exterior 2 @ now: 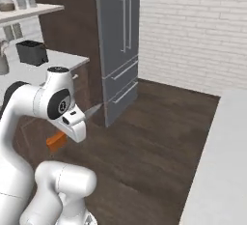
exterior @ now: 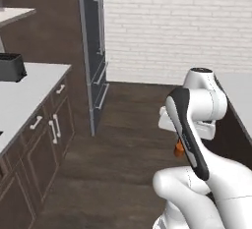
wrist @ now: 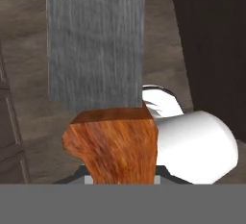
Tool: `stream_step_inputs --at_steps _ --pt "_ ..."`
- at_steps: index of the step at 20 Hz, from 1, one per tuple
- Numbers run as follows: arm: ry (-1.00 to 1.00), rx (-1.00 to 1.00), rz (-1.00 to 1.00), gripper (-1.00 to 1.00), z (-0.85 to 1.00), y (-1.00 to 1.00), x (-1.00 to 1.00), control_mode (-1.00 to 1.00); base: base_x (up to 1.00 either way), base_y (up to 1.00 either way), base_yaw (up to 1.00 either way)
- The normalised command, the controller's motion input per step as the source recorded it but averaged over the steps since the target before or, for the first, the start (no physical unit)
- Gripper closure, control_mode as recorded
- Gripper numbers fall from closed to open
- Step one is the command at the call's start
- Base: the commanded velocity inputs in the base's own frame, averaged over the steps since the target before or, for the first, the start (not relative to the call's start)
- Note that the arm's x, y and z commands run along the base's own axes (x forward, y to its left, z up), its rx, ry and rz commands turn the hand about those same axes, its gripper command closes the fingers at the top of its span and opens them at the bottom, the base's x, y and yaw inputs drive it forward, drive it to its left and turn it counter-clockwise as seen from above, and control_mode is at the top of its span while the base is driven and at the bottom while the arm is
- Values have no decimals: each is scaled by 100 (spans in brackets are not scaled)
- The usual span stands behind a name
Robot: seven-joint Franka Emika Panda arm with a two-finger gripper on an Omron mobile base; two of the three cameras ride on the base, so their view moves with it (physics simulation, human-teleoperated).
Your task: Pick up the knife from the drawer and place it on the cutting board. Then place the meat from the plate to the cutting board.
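Presently we see the knife (wrist: 103, 98) clenched in the claw (exterior 2: 61, 134), carried in the air over the dark wood floor (exterior 2: 144, 142).

Hand view: the orange handle sits at the bottom, right where the finger tips rise, and the grey blade runs straight up from it, away from the claw. The tips themselves are hidden behind the handle, so we judge the grip from the knife being held aloft and the jaws being held apart by the handle.

Right base view: the handle sticks out below and left of the hand, and the blade (exterior 2: 94, 109) points up and right past it, toward the fridge (exterior 2: 118, 40).

Left base view: only a small orange bit of the handle (exterior: 179, 148) shows, just beside the dark forearm; the claw is partly hidden behind the arm there.

Surroundings: a grey counter (exterior: 19, 95) over dark cabinets lies at left with a black toaster (exterior: 11, 67) on it; a second pale counter (exterior 2: 222, 171) lies at right. The knife is well apart from both, between them.
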Motion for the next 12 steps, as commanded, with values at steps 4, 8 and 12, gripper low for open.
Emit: stream_step_inputs --at_steps 4,8,12 --pt "0 0 0 100 0 0 0 100 5 0 -81" --pt "0 0 0 100 0 0 0 100 0 2 -78" --pt "0 0 0 100 0 0 0 100 0 17 -72"
